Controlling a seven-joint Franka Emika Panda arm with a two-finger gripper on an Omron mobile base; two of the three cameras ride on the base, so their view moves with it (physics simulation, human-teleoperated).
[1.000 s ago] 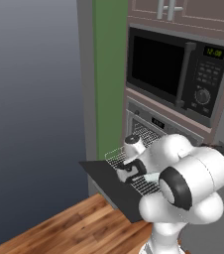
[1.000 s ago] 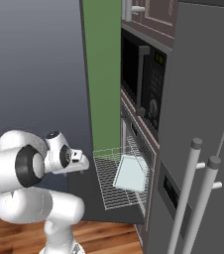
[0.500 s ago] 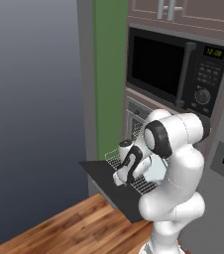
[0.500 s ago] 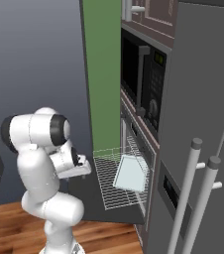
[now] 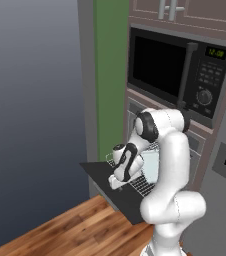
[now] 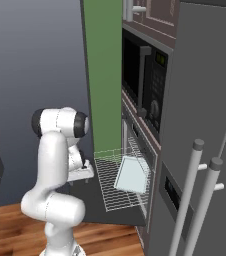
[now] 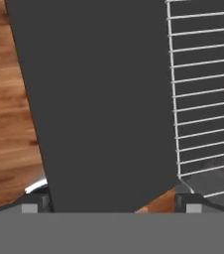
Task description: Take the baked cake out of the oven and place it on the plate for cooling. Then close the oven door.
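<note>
Oven door lay open and flat, a dark panel with its long axis running across the front of the oven, inner face up. Wire rack was pulled out over the door, carrying a pale square tray. Gripper hung above the door, pointing down at it, jaws spread wide, nothing between them. The baked cake could not be made out, possibly hidden by the arm.

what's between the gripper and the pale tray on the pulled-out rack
In the right base view, only bare wire rack lies between the open gripper over the oven door and the tray.
</note>
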